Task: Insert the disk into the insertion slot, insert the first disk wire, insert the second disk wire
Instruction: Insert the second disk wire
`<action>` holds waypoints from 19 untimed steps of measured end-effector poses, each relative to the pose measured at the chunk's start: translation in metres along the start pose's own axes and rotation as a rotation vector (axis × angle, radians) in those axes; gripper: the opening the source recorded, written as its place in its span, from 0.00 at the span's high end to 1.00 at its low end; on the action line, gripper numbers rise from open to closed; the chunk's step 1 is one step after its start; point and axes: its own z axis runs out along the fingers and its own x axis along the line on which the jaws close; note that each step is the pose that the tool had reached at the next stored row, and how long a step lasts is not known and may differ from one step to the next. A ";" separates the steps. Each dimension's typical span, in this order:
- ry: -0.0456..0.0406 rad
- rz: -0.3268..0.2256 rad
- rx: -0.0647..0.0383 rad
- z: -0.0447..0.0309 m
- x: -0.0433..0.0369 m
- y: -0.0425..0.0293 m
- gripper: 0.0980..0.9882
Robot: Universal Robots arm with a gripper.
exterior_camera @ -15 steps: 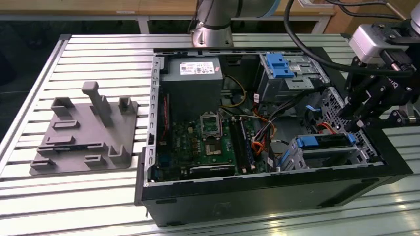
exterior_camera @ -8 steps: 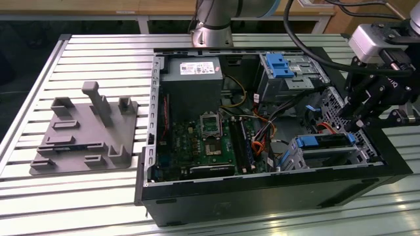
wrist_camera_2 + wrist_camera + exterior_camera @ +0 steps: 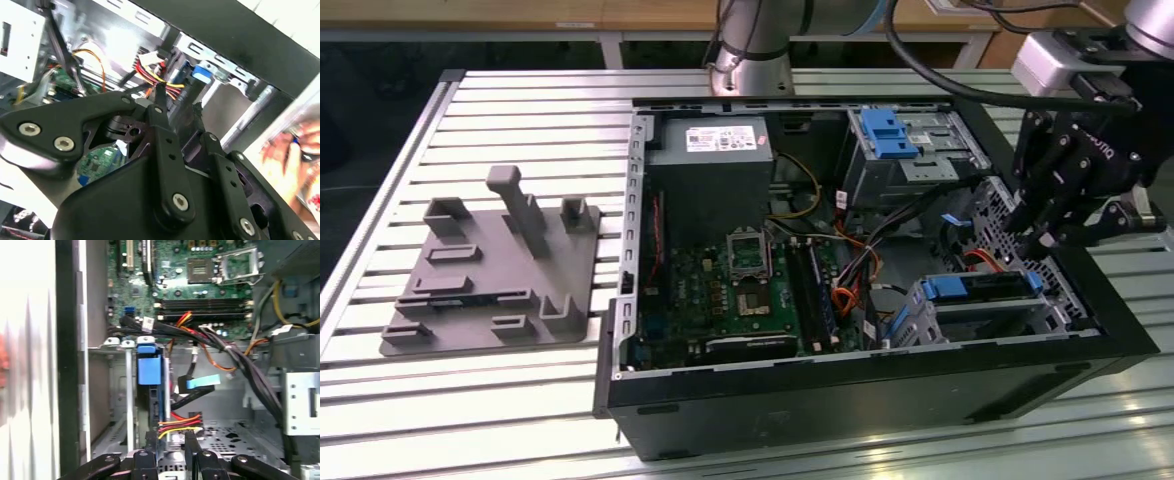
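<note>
The disk [image 3: 981,289], grey in its bright blue carrier [image 3: 149,369], sits inside the insertion slot [image 3: 1051,312], the low silver bay at the case's near right corner. A yellow and red wire bundle [image 3: 181,423], the first disk wire, runs up to the disk's end [image 3: 161,76]. The second disk wire, thin and dark with a small blue plug [image 3: 202,383], hangs loose beside the disk. My gripper [image 3: 1058,232] hovers just above the bay and is open. Its fingertips [image 3: 152,439] are just short of the yellow and red bundle, and one tip [image 3: 161,93] is close to those wires.
A taller silver cage with a blue latch [image 3: 891,133] stands at the case's far right. The motherboard [image 3: 740,290] and black cable bundles [image 3: 235,357] fill the middle. A grey fixture plate [image 3: 494,275] lies on the slatted table. A person's hand [image 3: 295,145] shows outside the case.
</note>
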 end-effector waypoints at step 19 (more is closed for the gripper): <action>0.1029 0.027 0.038 -0.0012 -0.0342 0.0202 0.71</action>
